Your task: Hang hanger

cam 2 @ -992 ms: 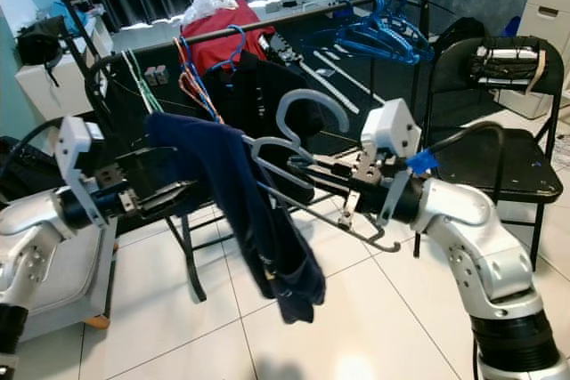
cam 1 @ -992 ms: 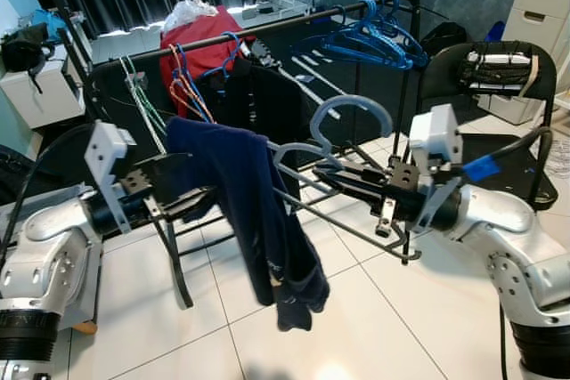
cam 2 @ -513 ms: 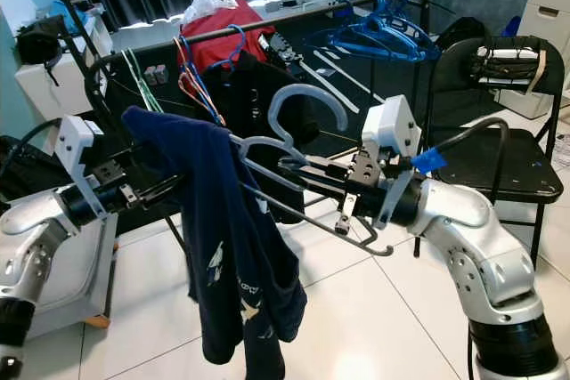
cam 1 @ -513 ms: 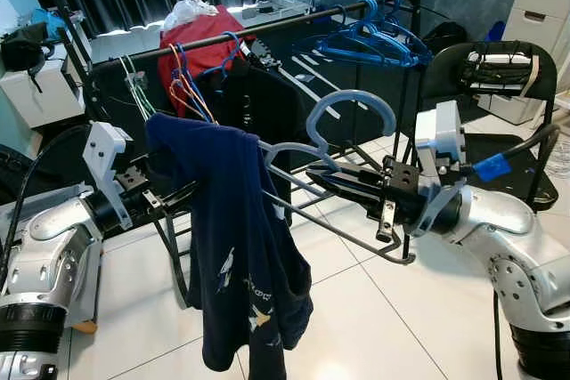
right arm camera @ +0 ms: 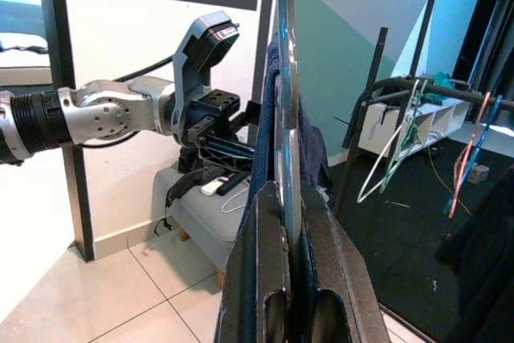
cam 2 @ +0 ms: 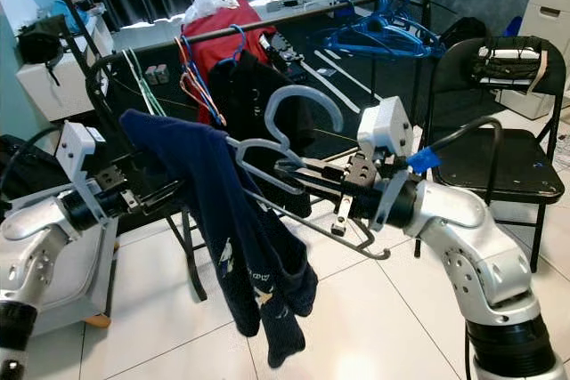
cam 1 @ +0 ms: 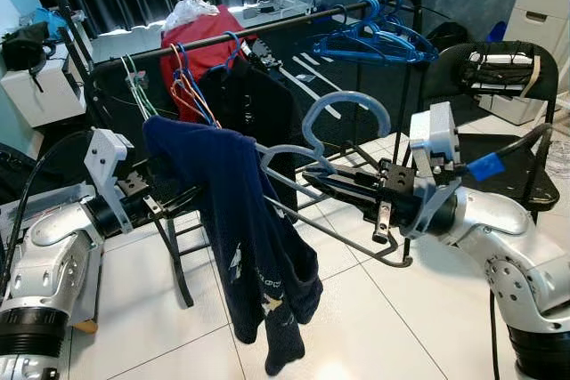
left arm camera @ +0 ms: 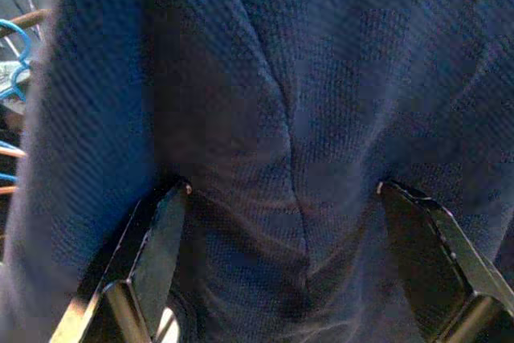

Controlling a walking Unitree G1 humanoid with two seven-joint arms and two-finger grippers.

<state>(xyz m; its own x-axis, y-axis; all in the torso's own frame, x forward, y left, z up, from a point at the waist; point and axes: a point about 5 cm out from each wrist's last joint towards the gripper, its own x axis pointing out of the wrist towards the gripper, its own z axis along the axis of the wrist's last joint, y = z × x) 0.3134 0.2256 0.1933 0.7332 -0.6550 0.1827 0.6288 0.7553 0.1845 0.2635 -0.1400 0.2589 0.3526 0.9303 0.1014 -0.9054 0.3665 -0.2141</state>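
Two grippers, one grey hanger with a navy garment

Two silver arms reach forward in front of a black clothes rail (cam 1: 267, 28). The right gripper (cam 1: 307, 177) has its two long black fingers pressed together on the grey hanger (cam 1: 294, 153), clamping it near the base of its curved hook; in the right wrist view the hanger's bar runs straight up out of the narrow slot between the fingers (right arm camera: 257, 271). The hook rises just above the fingertips, and the hanger's lower bar slants down beneath the right wrist toward the floor.

A navy garment (cam 1: 245, 229) is draped over the far shoulder of the hanger, beyond the right fingertips and between the two grippers. It hangs in a bunched fold, its lower end dangling above the white tiled floor (cam 1: 374, 318).

The left gripper (left arm camera: 281, 198) sits just behind the garment, on the side away from the right gripper. In the left wrist view its two fingers (left arm camera: 152, 238) stand wide apart with the dark blue cloth bulging into the space between them; whether the fingertips actually pinch any cloth cannot be told.

Beyond both grippers, the rail, with a red cloth behind it, carries a dark garment (cam 1: 254, 104), a cluster of blue hangers (cam 1: 374, 37) and several thin coloured hangers (cam 1: 183, 86). A black folding chair (cam 1: 499, 86) stands behind the right arm.
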